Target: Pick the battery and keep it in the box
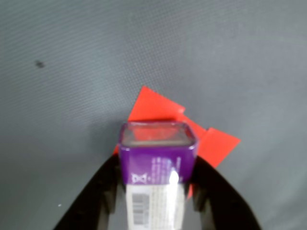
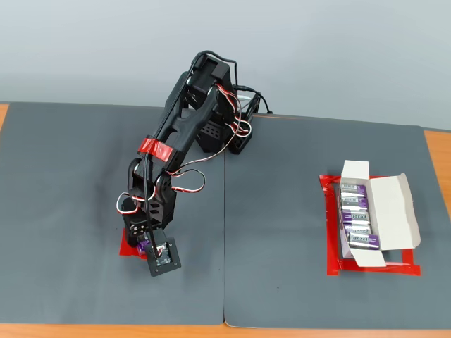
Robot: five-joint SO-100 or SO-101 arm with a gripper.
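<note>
Purple battery [image 1: 156,165] clamped between the black fingers of the gripper [image 1: 156,191] in the wrist view, over red tape [image 1: 213,143] on grey mat [image 2: 70,176], box [image 2: 366,211] well apart at right in the fixed view.

The arm [image 2: 184,134] is built of matte black plastic links, blocky and angular, with open cut-outs in the frames around its joints. A band of glossy red tape [image 2: 159,149] wraps the long middle link. Thin servo leads in red, white and black loop loosely beside the joints, one bundle near the upper link at about 1 o'clock of the tape, another at about 5 o'clock of it, and a black cable arches over the topmost joint. The base [image 2: 224,130] is a black lattice-like block. The tool [image 1: 156,191] shows in the wrist view as two ridged black fingers [image 1: 93,199] that broaden toward the lower edge.
</note>
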